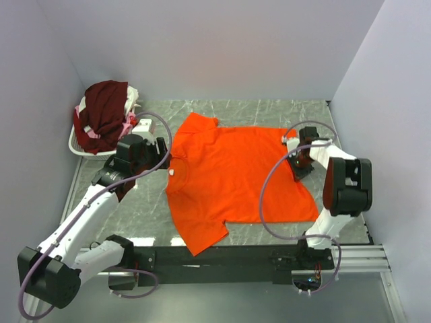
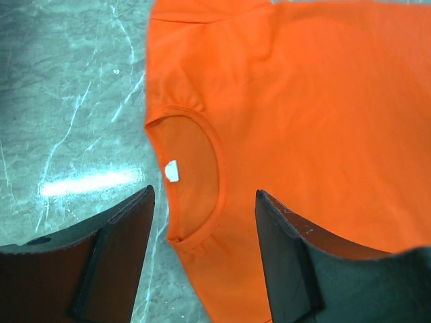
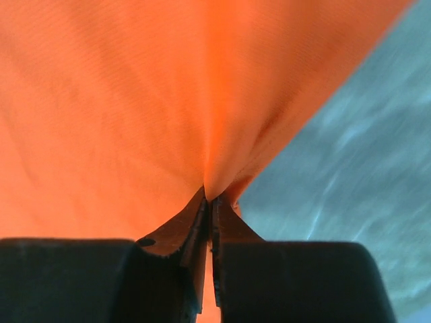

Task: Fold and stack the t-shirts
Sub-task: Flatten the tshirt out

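Observation:
The orange t-shirt (image 1: pixel 232 178) lies spread flat on the marble table, collar to the left, hem to the right. My left gripper (image 1: pixel 163 156) hovers open above the collar (image 2: pixel 202 175); its two fingers (image 2: pixel 296 249) straddle the neckline with its white label. My right gripper (image 1: pixel 293 161) is shut on a pinch of the orange t-shirt (image 3: pixel 135 101) near its right hem, and the cloth rises in a tent from the fingertips (image 3: pixel 210 198). Dark maroon, pink and white t-shirts (image 1: pixel 104 111) lie heaped in the basket at the back left.
The white wire basket (image 1: pixel 79 149) stands at the table's back left corner, just behind my left arm. Grey walls close the table on the left, back and right. Bare marble (image 1: pixel 145 208) shows to the left of the shirt.

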{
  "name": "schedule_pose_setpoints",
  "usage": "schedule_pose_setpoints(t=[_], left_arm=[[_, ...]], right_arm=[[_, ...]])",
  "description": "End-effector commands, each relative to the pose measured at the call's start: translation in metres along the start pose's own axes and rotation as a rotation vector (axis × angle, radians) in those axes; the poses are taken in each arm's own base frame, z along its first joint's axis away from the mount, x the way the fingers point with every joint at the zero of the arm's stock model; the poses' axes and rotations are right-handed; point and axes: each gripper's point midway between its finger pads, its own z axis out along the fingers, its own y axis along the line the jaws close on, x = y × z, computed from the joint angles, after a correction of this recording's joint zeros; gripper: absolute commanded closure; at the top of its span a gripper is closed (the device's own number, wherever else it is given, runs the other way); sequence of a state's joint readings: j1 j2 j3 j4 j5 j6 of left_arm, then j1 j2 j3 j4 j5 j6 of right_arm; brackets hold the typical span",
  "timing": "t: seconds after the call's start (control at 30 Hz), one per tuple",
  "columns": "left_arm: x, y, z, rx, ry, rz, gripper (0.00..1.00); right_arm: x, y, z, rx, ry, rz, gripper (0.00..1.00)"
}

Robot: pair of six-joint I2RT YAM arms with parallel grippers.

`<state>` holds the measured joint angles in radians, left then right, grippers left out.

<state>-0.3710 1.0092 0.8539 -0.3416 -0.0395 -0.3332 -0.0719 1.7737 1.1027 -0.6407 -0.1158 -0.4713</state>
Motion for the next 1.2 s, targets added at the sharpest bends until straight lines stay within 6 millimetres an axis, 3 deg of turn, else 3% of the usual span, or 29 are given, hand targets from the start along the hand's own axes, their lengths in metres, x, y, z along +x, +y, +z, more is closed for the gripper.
schedule_pose_setpoints(t=[0.0,0.03,0.13,0.17,0.2,0.3,0.33,0.37,0.43,0.47,0.5,0.53,0.57,0.6,0.63,0.67,0.7,0.73,0.77,0.8,0.83,0.87,0.93,0.97,1.17], left_arm=[[-0.009,-0.004,-0.004,0.023,-0.044,0.017,0.33],[-0.009,-0.006,-0.004,0.029,-0.044,0.018,0.33],[-0.009,-0.009,-0.001,0.048,-0.036,0.016,0.33],[-0.009,-0.012,0.0,0.064,-0.033,0.013,0.33],[-0.007,-0.015,0.002,0.077,-0.024,0.014,0.32],[-0.012,-0.033,0.011,0.163,0.002,0.005,0.31],[-0.014,-0.041,0.013,0.2,0.017,-0.007,0.31],[-0.029,-0.05,0.014,0.228,0.001,-0.01,0.3],[-0.029,-0.057,0.034,0.25,0.049,-0.02,0.28],[-0.048,-0.065,0.038,0.264,0.032,-0.02,0.27],[-0.037,-0.064,0.062,0.25,0.094,-0.03,0.27],[-0.037,-0.066,0.073,0.25,0.118,-0.046,0.27],[-0.05,-0.073,0.082,0.268,0.118,-0.049,0.28],[-0.031,-0.069,0.111,0.243,0.192,-0.062,0.28],[-0.027,-0.07,0.123,0.24,0.223,-0.077,0.29],[-0.043,-0.074,0.135,0.239,0.203,-0.076,0.29],[-0.015,-0.064,0.162,0.193,0.293,-0.083,0.31],[-0.029,-0.068,0.174,0.192,0.278,-0.081,0.32],[-0.008,-0.056,0.199,0.136,0.328,-0.079,0.33],[-0.002,-0.051,0.208,0.108,0.355,-0.081,0.33],[-0.015,-0.053,0.218,0.104,0.33,-0.08,0.35],[0.001,-0.044,0.234,0.064,0.365,-0.079,0.36],[-0.004,-0.04,0.248,0.03,0.352,-0.078,0.37],[0.009,-0.034,0.258,0.004,0.379,-0.078,0.39],[0.042,-0.012,0.269,-0.084,0.449,-0.064,0.51]], right_arm=[[0.054,0.004,-0.027,0.031,0.131,-0.099,0.93],[0.076,0.01,-0.028,0.014,0.183,-0.106,0.93],[0.105,0.015,-0.042,-0.002,0.222,-0.139,0.91],[0.106,0.015,-0.048,0.002,0.202,-0.141,0.89],[0.106,0.014,-0.052,-0.001,0.189,-0.136,0.75],[0.077,0.006,-0.078,0.011,0.047,-0.098,0.48],[0.067,0.005,-0.084,0.01,0.003,-0.093,0.44],[0.054,0.008,-0.088,-0.011,-0.049,-0.082,0.43],[0.02,0.004,-0.1,-0.021,-0.155,-0.041,0.41],[0.004,0.013,-0.103,-0.078,-0.213,-0.002,0.41],[-0.012,0.013,-0.109,-0.1,-0.264,0.009,0.41],[-0.024,0.014,-0.107,-0.13,-0.3,0.024,0.4],[-0.037,0.028,-0.109,-0.219,-0.349,0.053,0.4],[-0.046,0.032,-0.112,-0.252,-0.377,0.063,0.4],[-0.055,0.035,-0.111,-0.29,-0.399,0.074,0.4],[-0.06,0.039,-0.113,-0.319,-0.416,0.099,0.4],[-0.067,0.045,-0.117,-0.363,-0.439,0.102,0.4],[-0.071,0.046,-0.119,-0.374,-0.456,0.104,0.4],[-0.071,0.048,-0.121,-0.384,-0.459,0.115,0.4],[-0.072,0.05,-0.122,-0.397,-0.467,0.112,0.4],[-0.071,0.051,-0.124,-0.395,-0.474,0.108,0.4],[-0.068,0.053,-0.123,-0.396,-0.47,0.112,0.4],[-0.067,0.052,-0.123,-0.379,-0.487,0.103,0.4],[-0.065,0.053,-0.122,-0.379,-0.487,0.106,0.4],[-0.059,0.057,-0.119,-0.389,-0.483,0.093,0.4]])
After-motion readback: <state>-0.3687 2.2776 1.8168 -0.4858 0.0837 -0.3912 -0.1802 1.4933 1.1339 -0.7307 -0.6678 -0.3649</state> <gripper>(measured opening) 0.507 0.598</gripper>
